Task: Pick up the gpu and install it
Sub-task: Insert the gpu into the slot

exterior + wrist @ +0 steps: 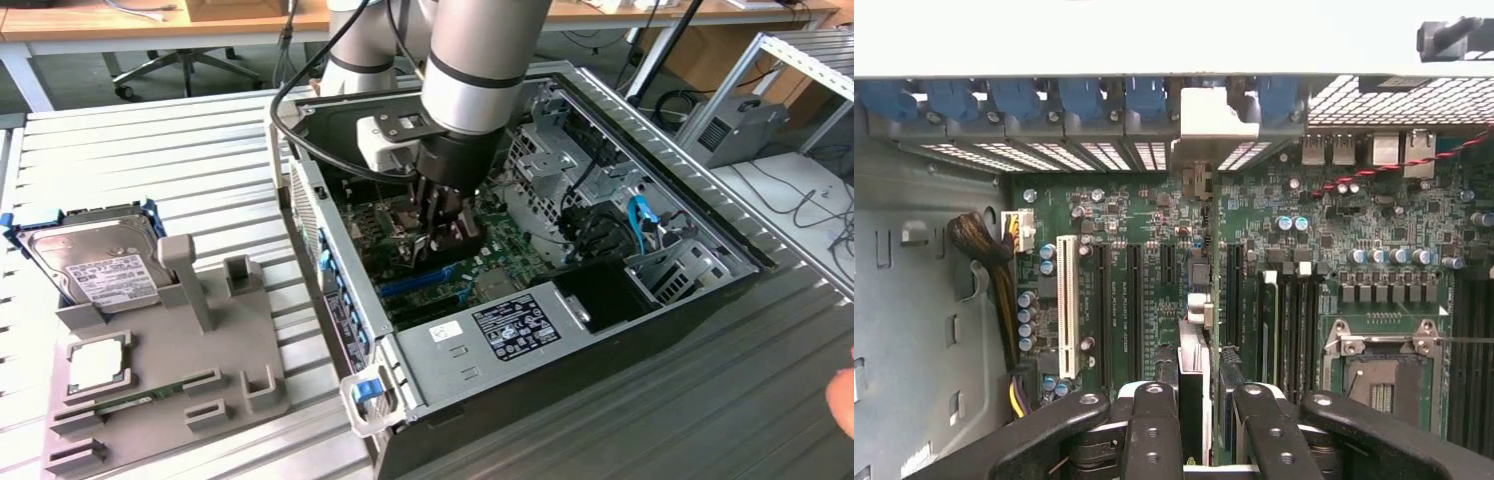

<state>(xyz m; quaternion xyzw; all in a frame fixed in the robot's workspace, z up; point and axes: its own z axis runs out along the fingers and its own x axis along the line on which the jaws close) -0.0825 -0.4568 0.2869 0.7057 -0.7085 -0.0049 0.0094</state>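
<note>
**Gpu held edge-on above the motherboard**

In the exterior view we see one arm reaching into one open computer case [694, 300], its gripper [447, 235] low over the green motherboard [501, 245]. One hard drive [94, 262] sits on the grey holder [200, 395] beside the case.

In the wrist view we count two black fingers [1152, 425] clamped on the gpu [1196, 345], held edge-on over the slots; one white slot [1066, 300] lies nearby.

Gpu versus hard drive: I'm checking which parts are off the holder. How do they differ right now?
The gpu stands on edge over the motherboard inside the case; the hard drive rests on the grey holder outside it. The gripper is closed on the gpu; nothing touches the hard drive. The gpu shows its thin edge, the hard drive its silver, white-labelled face.
</note>
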